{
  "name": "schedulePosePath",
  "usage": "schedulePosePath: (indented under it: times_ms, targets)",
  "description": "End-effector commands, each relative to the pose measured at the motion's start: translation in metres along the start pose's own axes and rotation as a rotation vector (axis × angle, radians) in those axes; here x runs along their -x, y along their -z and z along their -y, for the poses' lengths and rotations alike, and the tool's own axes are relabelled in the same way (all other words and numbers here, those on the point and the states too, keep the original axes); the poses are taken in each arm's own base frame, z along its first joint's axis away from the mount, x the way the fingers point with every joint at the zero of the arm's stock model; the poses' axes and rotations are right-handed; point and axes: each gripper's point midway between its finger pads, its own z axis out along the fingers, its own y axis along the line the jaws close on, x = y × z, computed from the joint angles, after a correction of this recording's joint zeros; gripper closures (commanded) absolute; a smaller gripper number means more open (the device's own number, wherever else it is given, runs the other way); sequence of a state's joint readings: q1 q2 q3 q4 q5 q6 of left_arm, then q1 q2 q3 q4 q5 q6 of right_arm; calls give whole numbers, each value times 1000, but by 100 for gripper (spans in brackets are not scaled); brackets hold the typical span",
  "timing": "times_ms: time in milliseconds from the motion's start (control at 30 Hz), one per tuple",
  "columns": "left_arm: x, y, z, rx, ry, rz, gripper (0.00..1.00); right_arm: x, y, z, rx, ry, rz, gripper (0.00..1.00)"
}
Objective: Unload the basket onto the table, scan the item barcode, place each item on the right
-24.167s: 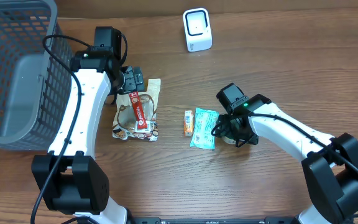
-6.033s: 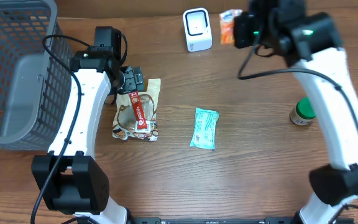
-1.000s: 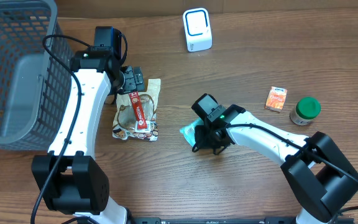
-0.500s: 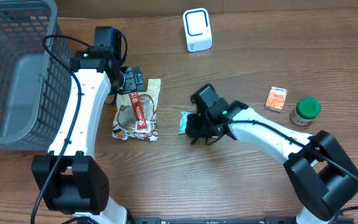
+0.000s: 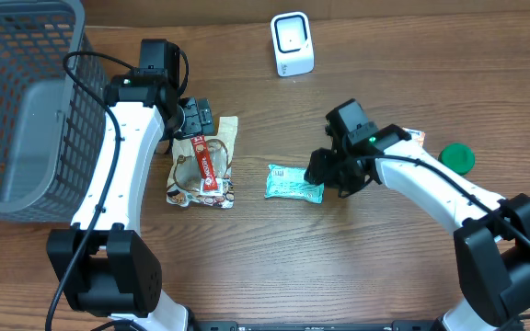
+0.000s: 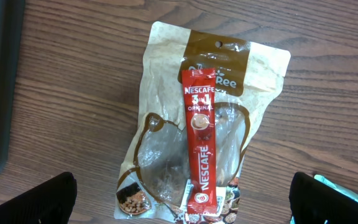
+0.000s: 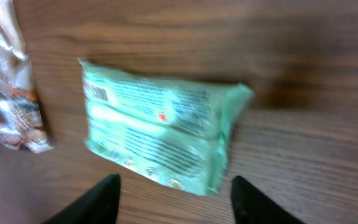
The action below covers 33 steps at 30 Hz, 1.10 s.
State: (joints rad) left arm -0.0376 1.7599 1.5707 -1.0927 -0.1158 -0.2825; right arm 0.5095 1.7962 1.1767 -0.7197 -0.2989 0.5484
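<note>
A pale green packet [image 5: 294, 183] lies flat on the table, printed side up, with a small barcode near its left end [image 7: 98, 93]. My right gripper [image 5: 329, 173] hovers just right of the packet, open, and in the right wrist view the packet [image 7: 160, 134] lies beyond my right gripper [image 7: 176, 205], with nothing between the two fingers. The white scanner [image 5: 292, 43] stands at the back centre. My left gripper [image 5: 196, 119] stays wide open above a brown pouch [image 6: 191, 124] with a red Nescafe stick [image 6: 201, 149] on top.
A grey mesh basket [image 5: 17, 101] fills the far left. An orange box [image 5: 416, 135] and a green-lidded jar [image 5: 456, 158] sit to the right, partly behind my right arm. The pouch [image 5: 202, 165] lies left of the green packet.
My right gripper has let go of the green packet, opened and drawn back to the right. The packet now lies flat, lengthwise left to right. The left arm has not moved.
</note>
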Motion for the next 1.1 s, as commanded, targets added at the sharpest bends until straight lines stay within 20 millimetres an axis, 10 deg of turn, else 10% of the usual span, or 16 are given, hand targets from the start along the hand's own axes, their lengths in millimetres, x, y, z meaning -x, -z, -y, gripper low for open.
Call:
schedulePosePath:
  times_ms: [0, 633, 667, 733, 767, 1067]
  targets:
    - [6, 11, 2, -15, 12, 33, 0, -7, -1, 5, -27, 16, 5, 28]
    - [31, 15, 27, -148, 19, 127, 0, -8, 0, 10, -27, -66, -9, 18]
    - [26, 16, 33, -182, 10, 105, 7, -9, 0, 10, -27, -67, -14, 18]
    - [7, 20, 54, -312, -14, 18, 77, -10, 0, 10, -26, -69, -18, 18]
    - [-4, 22, 67, -386, -35, -29, 95, -10, 0, 10, -26, -70, -19, 18]
    - [-91, -13, 129, -479, -207, -212, 93, -11, -1, 11, -26, -89, -23, 19]
